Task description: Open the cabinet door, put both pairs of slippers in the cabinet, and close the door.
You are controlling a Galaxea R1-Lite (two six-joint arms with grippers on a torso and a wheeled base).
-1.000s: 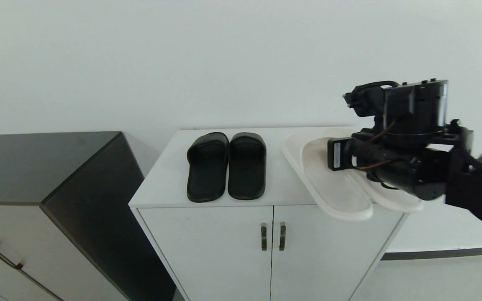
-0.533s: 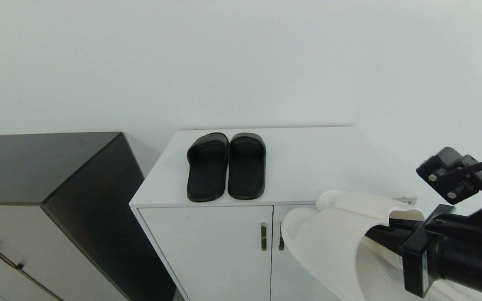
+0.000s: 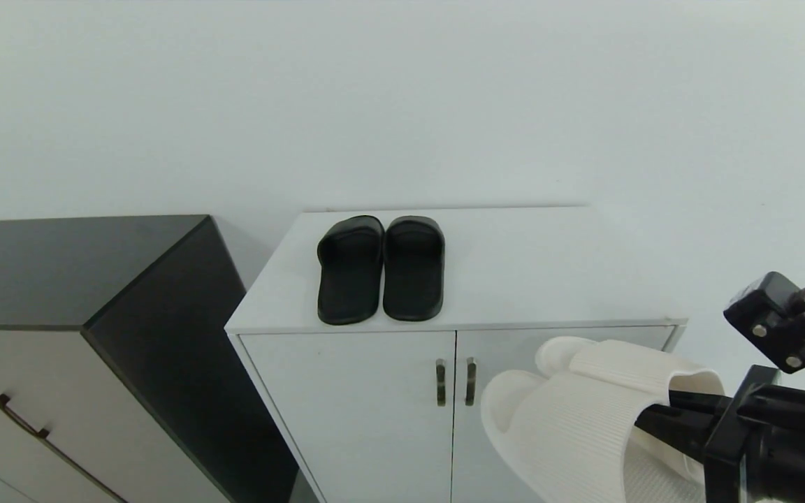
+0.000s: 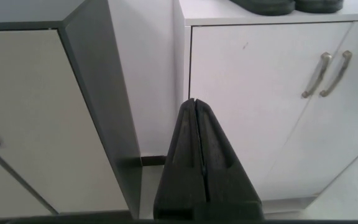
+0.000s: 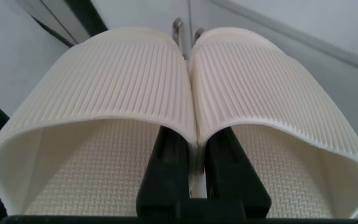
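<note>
white slippers (image 3: 563, 426) lowered off cabinet (image 3: 346, 405) | right gripper (image 5: 194, 168) clamps both, tips hidden | left gripper (image 4: 194, 111) closed

I see a plain white wall (image 3: 402, 105) across the top of the frame. At the lower left stands a dresser (image 3: 60, 269) with a black top, a pale front and a dark handle (image 3: 22, 421). The floor (image 4: 353, 199) looks pale.

Bright, soft, even light falls from above: the top of the white cabinet (image 3: 528, 279) is paler than its greyer doors (image 3: 360, 412). Left of it, a soft shadow fills the gap beside the dark cabinet (image 3: 60, 265), whose top carries a dull sheen. In front of the doors, the white slippers (image 5: 129, 81) are shaded inside their straps.
</note>
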